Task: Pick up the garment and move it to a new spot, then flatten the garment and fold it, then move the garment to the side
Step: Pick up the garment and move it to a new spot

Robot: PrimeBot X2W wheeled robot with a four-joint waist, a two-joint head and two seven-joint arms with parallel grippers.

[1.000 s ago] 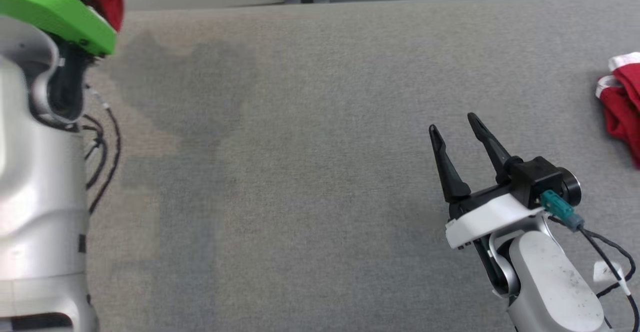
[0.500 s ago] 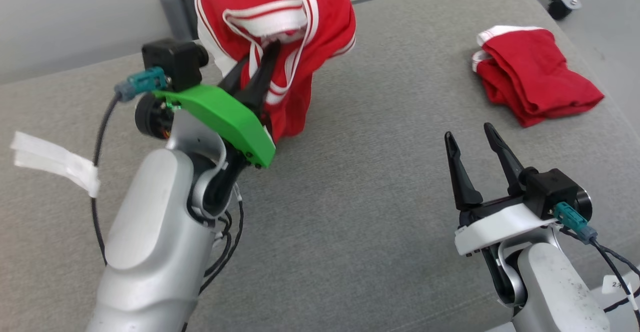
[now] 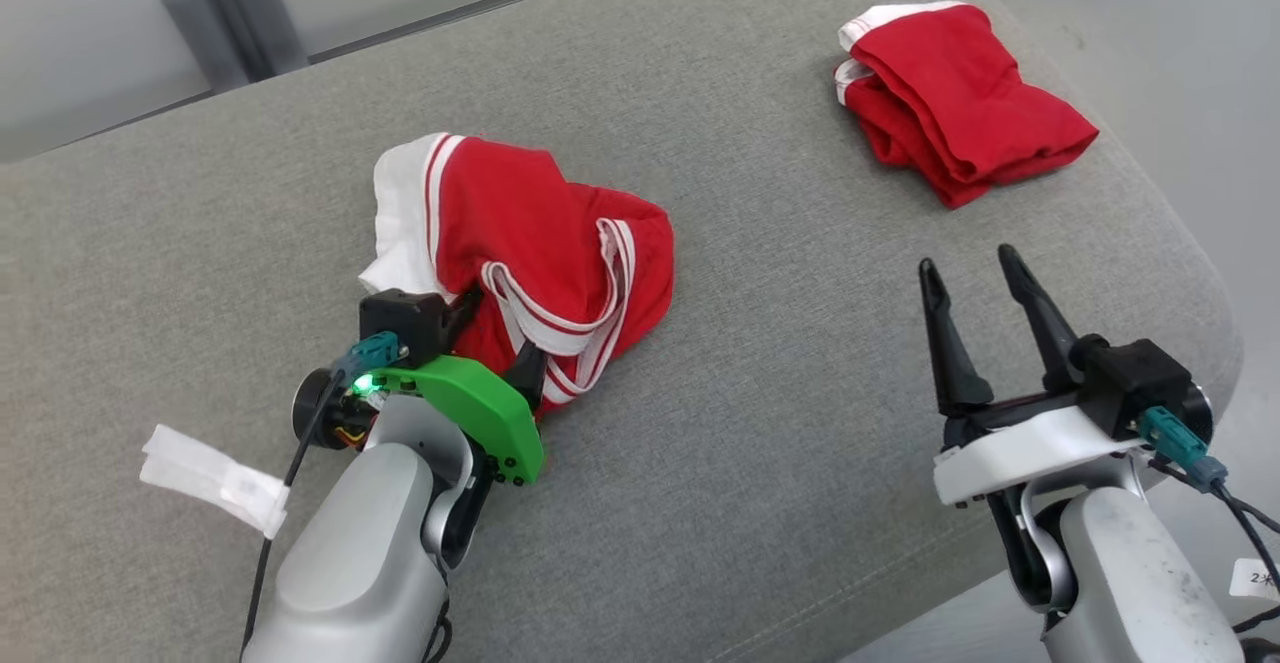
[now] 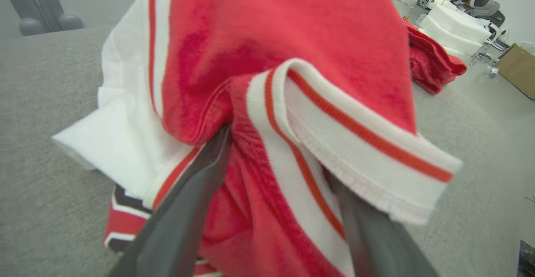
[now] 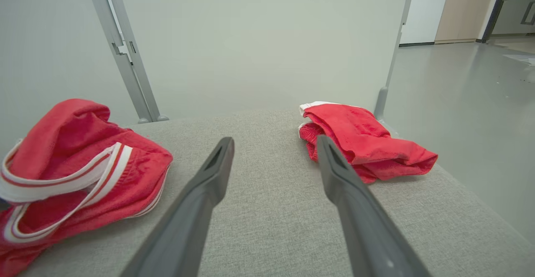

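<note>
Red garment [image 3: 540,233] with white striped trim is lying in a crumpled heap on the grey cushion [image 3: 750,443], right at the tips of the left gripper [image 3: 498,331]. That claw is standing wide, its two dark fingers [image 4: 184,210] spread apart and pushed into the near edge of the heap. In the left wrist view a fold of red cloth and a white ribbed band with a red stripe are sitting loosely between them. The band is draping over the finger on that view's right and hiding its tip. The fingers are flanking the cloth rather than pressing together on it. Just behind the fingers a green bracket [image 3: 470,408] is showing on the wrist, and a strip of white tape [image 3: 215,471] is hanging off the cable on the claw's outer side.

The right gripper [image 3: 967,257] is poised well apart from the heap, its jaws gaping wide over bare cushion. From this claw the crumpled garment is sitting off to the left of its fingers. A second garment [image 3: 960,113], red and folded, is lying beyond its fingertips and slightly to their right, near the cushion's far corner.
</note>
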